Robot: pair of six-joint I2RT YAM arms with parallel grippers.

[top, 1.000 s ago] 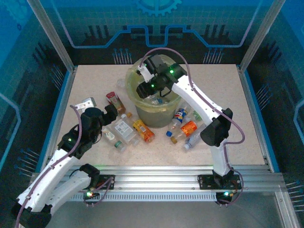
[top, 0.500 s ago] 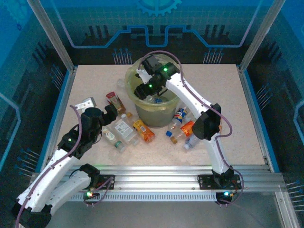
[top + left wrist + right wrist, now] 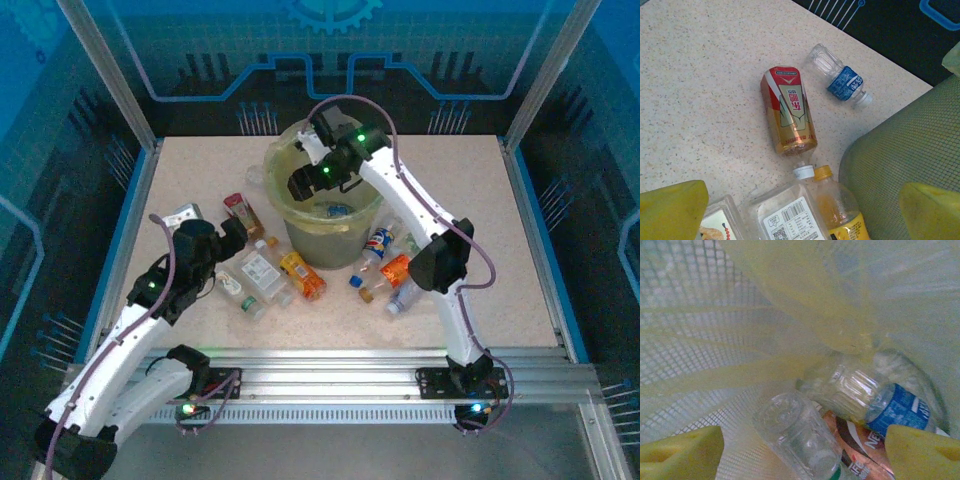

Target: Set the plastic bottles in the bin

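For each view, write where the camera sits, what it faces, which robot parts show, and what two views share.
Top external: above, behind the robot, facing down on table and bin; both arms.
Left wrist: down at red-gold bottle beside bin; left hand open.
Right wrist: down into bin at blue-label bottle; right hand open.
Shared: red-gold bottle, top and left wrist.
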